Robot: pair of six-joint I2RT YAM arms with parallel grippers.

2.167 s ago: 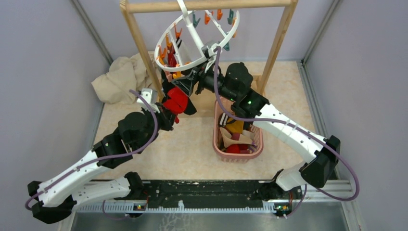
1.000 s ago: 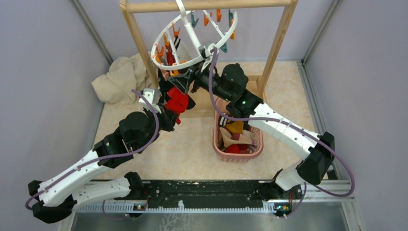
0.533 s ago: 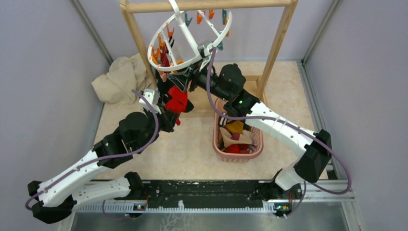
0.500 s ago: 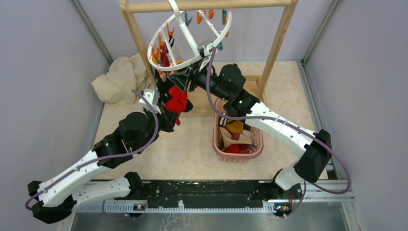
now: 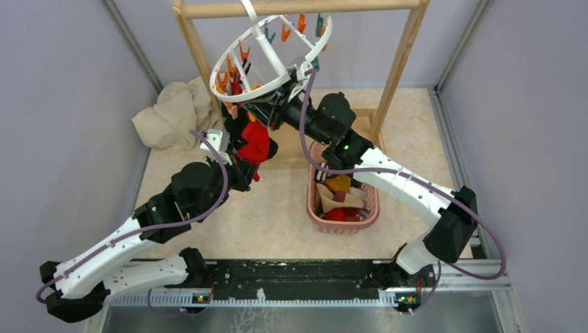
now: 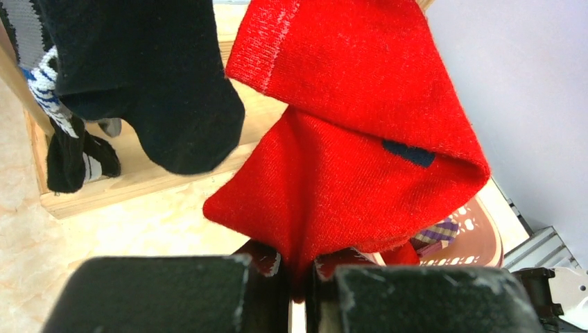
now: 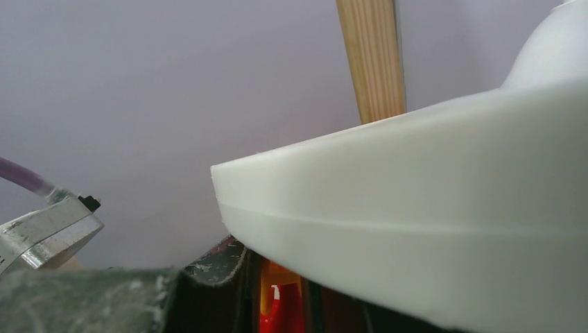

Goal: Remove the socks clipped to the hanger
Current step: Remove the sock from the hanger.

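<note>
While the left gripper (image 6: 298, 281) clamps a folded red fabric sock (image 6: 360, 139), the right gripper (image 7: 281, 281) pinches an orange plastic clip (image 7: 276, 310) beneath the round white plastic hanger ring (image 7: 416, 208).

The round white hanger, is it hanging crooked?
Yes. The hanger tips steeply instead of hanging level under the wooden rail, and the side with the socks seems lower. The left fingers pinch a red sock below that side, so they may be dragging the ring down.
</note>
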